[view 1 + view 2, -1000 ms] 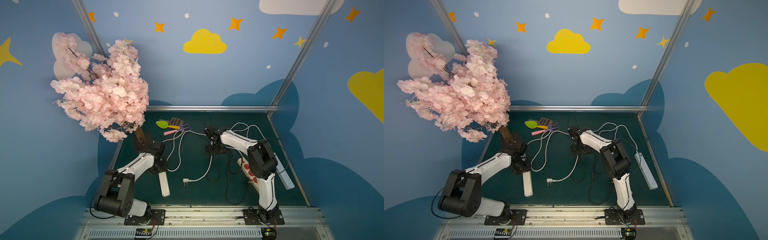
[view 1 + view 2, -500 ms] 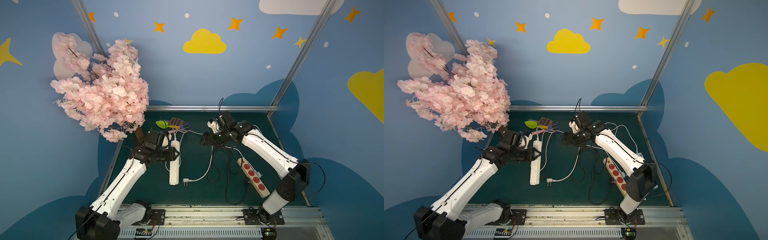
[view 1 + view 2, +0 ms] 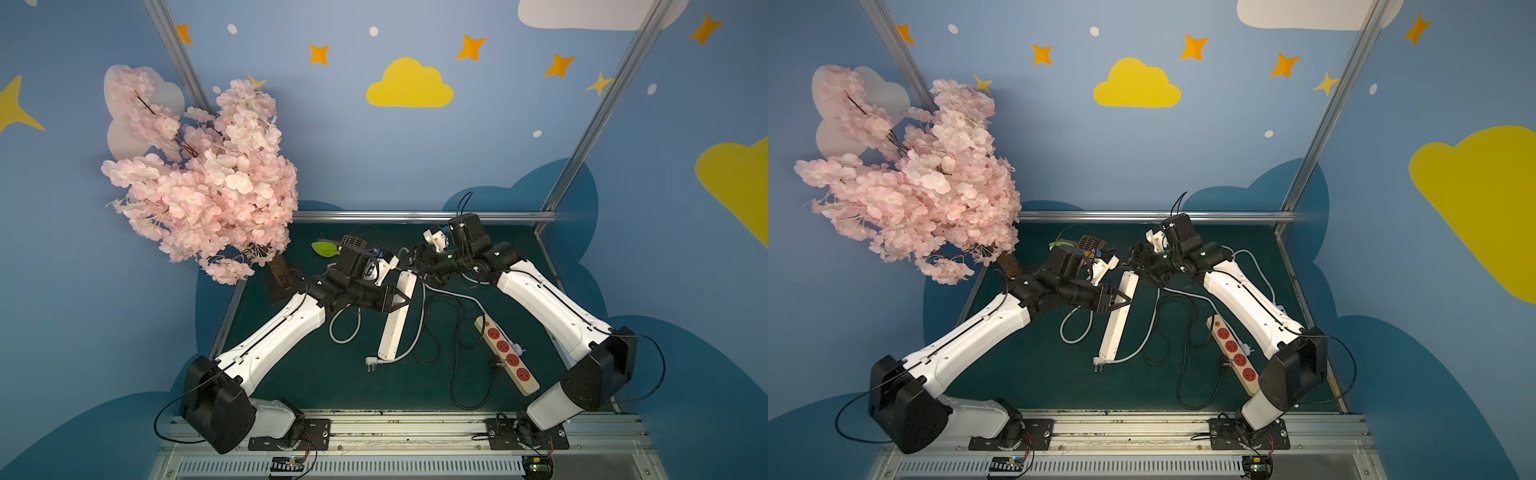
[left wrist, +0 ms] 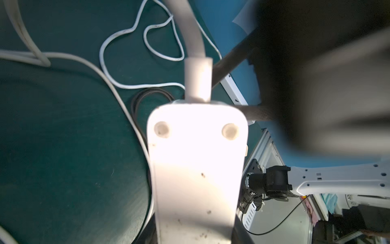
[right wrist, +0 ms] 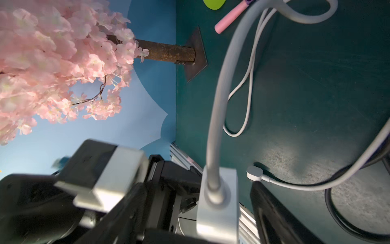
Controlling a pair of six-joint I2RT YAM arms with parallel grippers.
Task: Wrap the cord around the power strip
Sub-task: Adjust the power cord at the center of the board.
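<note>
The left gripper (image 3: 401, 297) is clamping its fingers on the long white plastic power strip (image 3: 392, 332) near mid-length and holding it tilted over the dark green bench (image 3: 299, 374). Whether the low end is touching the bench cannot be told. The right gripper (image 3: 417, 269) is sitting at the strip's far end. Its fingers (image 5: 274, 211) are standing wide on either side of the thick white cord (image 5: 217, 101) where it is leaving the casing, not pinching it. The cord is trailing loose across the bench, with its white plug (image 3: 371, 364) lying beside the strip's near end. A beige strip with red sockets (image 3: 507, 357) is lying well to the right.
</note>
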